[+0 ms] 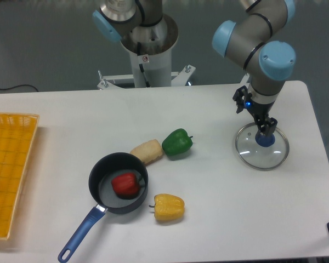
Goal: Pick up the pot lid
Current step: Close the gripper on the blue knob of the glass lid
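The gripper (253,116) had its two fingers apart, and the pot lid (251,151) lay at the right of the view, its blue knob (265,138) slightly lower and rightward from the fingertips, so the approach probably needed this direction.

We observe the gripper (253,118), fingers parted, near the blue knob (265,139) of the pot lid (251,155). We note a red pepper (124,185) inside the black pan (118,162).

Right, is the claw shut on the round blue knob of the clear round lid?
No, the claw has its fingers apart, and the blue knob on the lid is not between them.
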Available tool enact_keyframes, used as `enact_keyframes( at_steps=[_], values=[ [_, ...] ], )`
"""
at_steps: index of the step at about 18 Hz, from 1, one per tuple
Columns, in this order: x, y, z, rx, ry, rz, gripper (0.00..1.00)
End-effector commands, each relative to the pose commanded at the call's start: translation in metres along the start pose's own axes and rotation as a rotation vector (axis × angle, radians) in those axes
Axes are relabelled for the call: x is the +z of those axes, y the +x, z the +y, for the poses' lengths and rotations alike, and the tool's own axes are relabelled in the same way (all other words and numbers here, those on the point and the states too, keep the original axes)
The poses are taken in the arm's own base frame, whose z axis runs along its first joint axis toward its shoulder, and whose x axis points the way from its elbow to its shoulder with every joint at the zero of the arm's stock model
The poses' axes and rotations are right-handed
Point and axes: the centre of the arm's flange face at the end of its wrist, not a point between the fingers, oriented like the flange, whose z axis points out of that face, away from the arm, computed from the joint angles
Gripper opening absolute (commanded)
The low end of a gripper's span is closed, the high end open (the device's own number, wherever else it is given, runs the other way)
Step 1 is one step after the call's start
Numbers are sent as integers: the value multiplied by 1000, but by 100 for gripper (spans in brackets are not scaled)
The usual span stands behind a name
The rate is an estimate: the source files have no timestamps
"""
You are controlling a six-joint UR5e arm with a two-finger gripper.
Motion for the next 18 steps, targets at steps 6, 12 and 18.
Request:
enact_keyframes(
  at_steps=[6, 12, 18],
  values=[
    [38, -28, 22, 50, -8, -17, 100],
    [49, -30, 37, 62, -14, -27, 100],
    [54, -38, 29, 71, -16, -31, 100]
  ],
)
